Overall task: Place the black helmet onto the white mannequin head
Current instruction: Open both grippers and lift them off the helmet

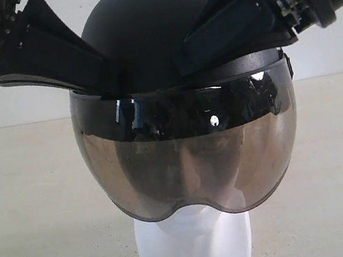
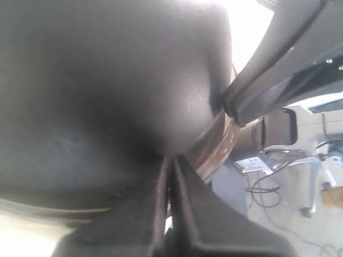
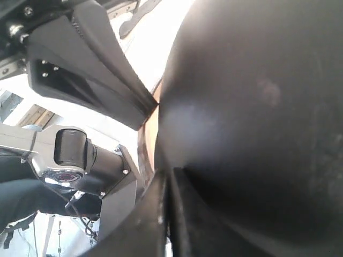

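Black helmet (image 1: 152,35) sits on the white mannequin head (image 1: 195,250). Its smoky visor (image 1: 189,164) hangs over the face, and only the chin and squared neck base show below it. The head stands on a pale table (image 1: 35,205) against a white wall (image 1: 333,48).

The left gripper (image 1: 94,78) presses on the shell from one side and the right gripper (image 1: 191,62) from the other, both just above the visor band. Each pincer is drawn narrow. The wrist views show only a thin slit between the fingers of the left gripper (image 2: 169,160) and of the right gripper (image 3: 166,176). Neither pinches any part of the helmet.

The two arms crowd the crown and fill the upper corners of the exterior view. Bare tabletop lies open on both sides of the neck base. Beyond the helmet's edge, the left wrist view shows loose cables (image 2: 262,187) on the floor.
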